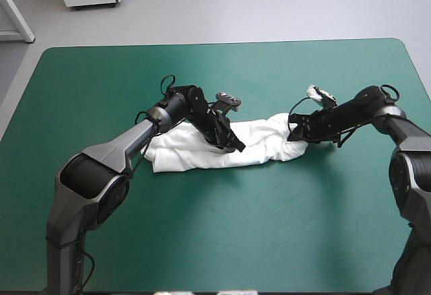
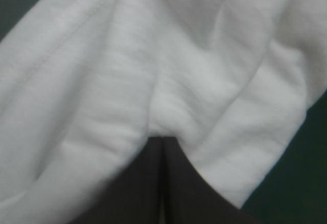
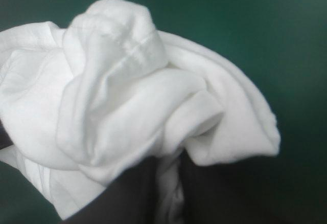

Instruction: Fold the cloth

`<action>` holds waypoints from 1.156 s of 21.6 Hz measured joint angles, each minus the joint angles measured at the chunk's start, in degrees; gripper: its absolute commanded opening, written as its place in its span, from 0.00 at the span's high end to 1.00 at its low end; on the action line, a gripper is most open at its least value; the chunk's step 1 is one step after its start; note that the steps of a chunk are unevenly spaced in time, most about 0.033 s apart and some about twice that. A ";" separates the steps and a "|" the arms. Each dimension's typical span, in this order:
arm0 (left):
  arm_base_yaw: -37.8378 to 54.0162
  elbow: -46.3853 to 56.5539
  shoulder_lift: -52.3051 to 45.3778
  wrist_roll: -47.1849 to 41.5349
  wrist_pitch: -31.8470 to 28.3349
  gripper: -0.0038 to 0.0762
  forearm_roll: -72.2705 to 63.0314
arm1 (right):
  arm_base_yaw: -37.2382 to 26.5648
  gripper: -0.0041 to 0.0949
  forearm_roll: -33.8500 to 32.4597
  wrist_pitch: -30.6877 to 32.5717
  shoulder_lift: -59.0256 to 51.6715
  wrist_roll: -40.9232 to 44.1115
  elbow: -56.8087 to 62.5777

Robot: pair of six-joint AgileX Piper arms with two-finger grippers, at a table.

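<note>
The T-shirt [image 1: 192, 152] was seen crumpled on the teal-green surface [image 1: 215, 234], its long axis laid left to right; the left pincer [image 1: 234, 145] was resting shut near its middle, the right pincer [image 1: 295, 128] closing on its right end.

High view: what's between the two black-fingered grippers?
Only the crumpled white T-shirt, running from the left gripper to the right gripper, only the right one closing on it; the high view shows this.

Desk [image 1: 377, 254] under a flat teal-green cover [image 1: 222, 227], rounded at both far corners, a thin dark line along the far edge.
</note>
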 measured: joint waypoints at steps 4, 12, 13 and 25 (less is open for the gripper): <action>0.00 0.00 0.00 -0.03 0.24 0.96 0.00 | 0.11 0.97 0.43 0.17 0.00 0.00 -0.92; 0.00 -0.14 0.00 -1.28 0.87 0.96 0.25 | 0.85 0.97 -2.57 5.97 -5.74 3.24 -12.02; 0.00 -0.20 0.00 -1.28 0.87 0.96 0.25 | 0.85 0.97 -2.57 6.77 -6.65 3.75 -13.29; -0.23 -3.95 0.71 -3.19 3.20 0.96 2.87 | 1.06 0.97 -2.56 12.13 -10.45 5.37 -19.02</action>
